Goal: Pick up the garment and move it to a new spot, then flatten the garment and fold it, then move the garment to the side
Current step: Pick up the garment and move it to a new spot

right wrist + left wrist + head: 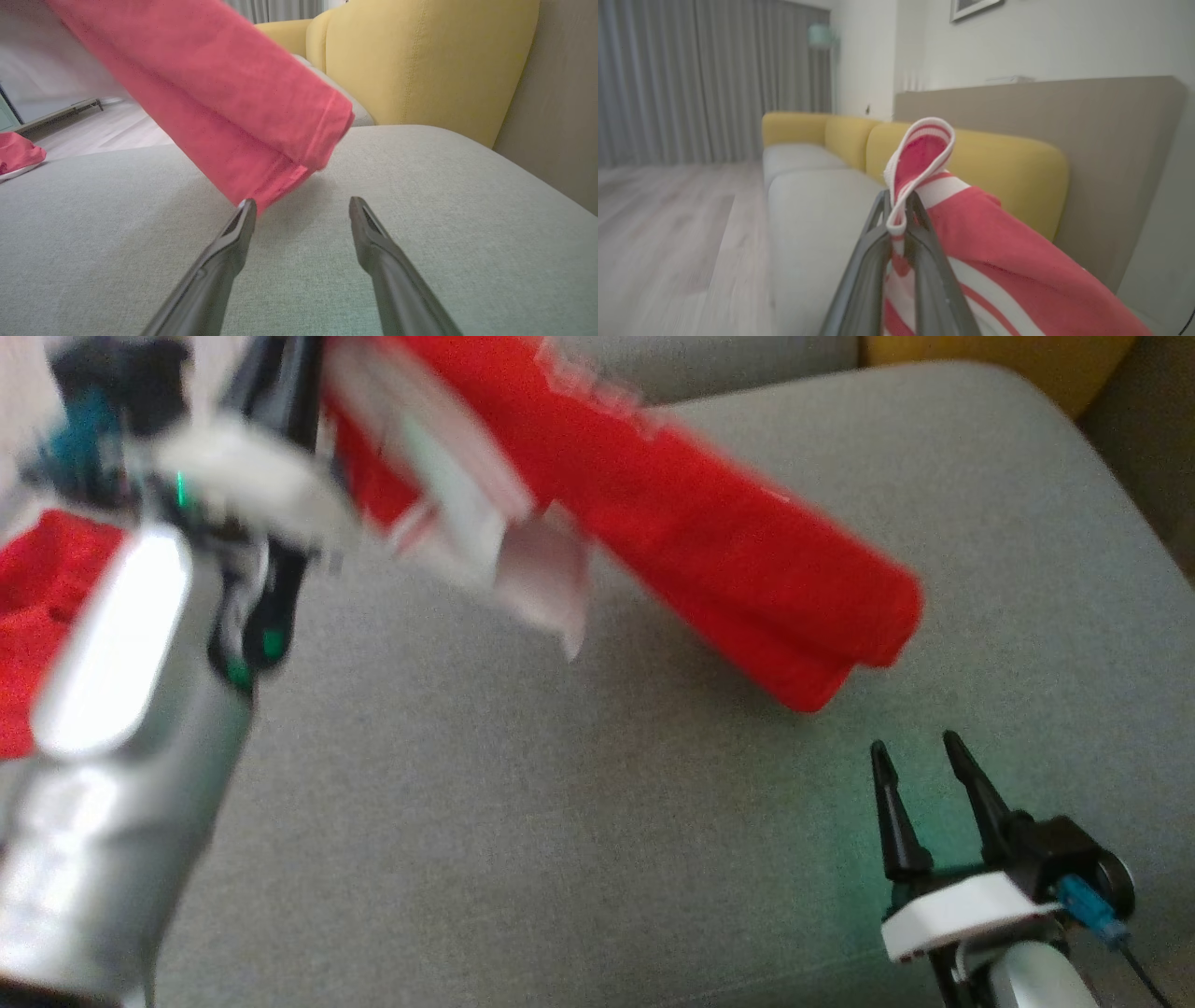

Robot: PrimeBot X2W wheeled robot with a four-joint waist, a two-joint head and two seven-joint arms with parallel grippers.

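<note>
Step in hand: the pick-up-and-move, by my read, because the red garment hangs in the air, clear of the sofa cushion
Left end effector: clamped on the garment's white-ribbed neckline, a loop of trim poking out above the fingertips
Garment from the left end effector: the body drapes away and down to the side, white stripes trailing along the fingers in the left wrist view
Right end effector: jaws spread wide, nothing between them
Garment from the right end effector: the hemmed lower end hangs just ahead of and above its tips, near the left fingertip; touching or not, I cannot tell
Left arm pose: raised high, pale forearm slanting up the head view, blurred
Right arm pose: low over the cushion, fingers pointing forward along the seat
Next move calls for: lowering the cloth onto a fresh patch of cushion, hem first, so it spreads rather than bunches; the free end effector is placed to catch that hem
Also near: a second red heap lies well off to the right end effector's left
</note>
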